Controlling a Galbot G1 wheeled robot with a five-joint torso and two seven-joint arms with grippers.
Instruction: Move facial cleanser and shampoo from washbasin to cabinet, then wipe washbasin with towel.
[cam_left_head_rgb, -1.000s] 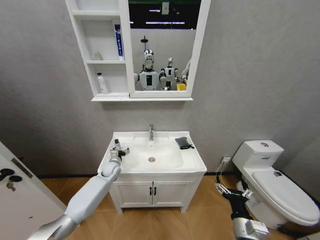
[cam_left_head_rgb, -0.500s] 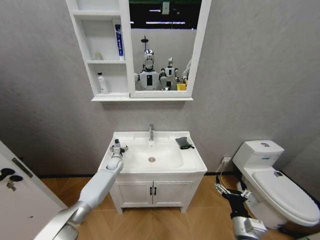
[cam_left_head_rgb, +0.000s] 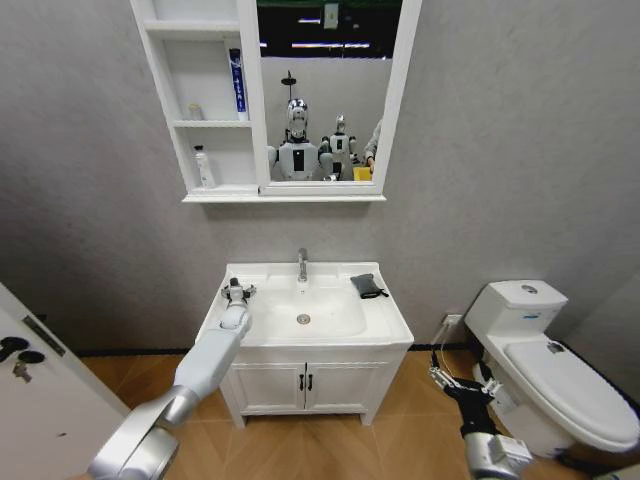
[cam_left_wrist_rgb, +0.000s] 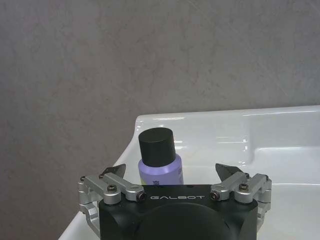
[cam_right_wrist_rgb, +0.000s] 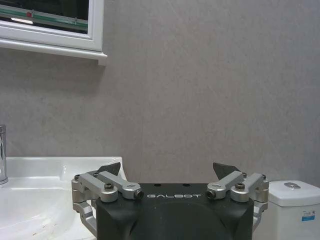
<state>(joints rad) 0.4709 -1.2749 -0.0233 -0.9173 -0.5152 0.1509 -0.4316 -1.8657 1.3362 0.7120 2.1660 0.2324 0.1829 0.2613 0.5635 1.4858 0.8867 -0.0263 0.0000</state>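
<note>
Washbasin (cam_left_head_rgb: 385, 320) corner: left gripper (cam_left_wrist_rgb: 172, 176) spread wide around bottle (cam_left_wrist_rgb: 160, 161).

Washbasin (cam_left_head_rgb: 385, 325) stands below the wall cabinet (cam_left_head_rgb: 160, 100). Bottle (cam_left_wrist_rgb: 159, 160) sits at its back left corner, between the spread fingers of the left claw (cam_left_head_rgb: 237, 291). Towel (cam_left_head_rgb: 367, 285) lies at the back right, right of the faucet (cam_left_head_rgb: 302, 264). Toilet (cam_left_head_rgb: 545, 365) stands further right.

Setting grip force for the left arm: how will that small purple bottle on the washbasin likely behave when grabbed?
The bottle stands upright and narrow, so a nudge may tip it. Its smooth round body may slip on the glossy washbasin. The left gripper is open around it.
</note>
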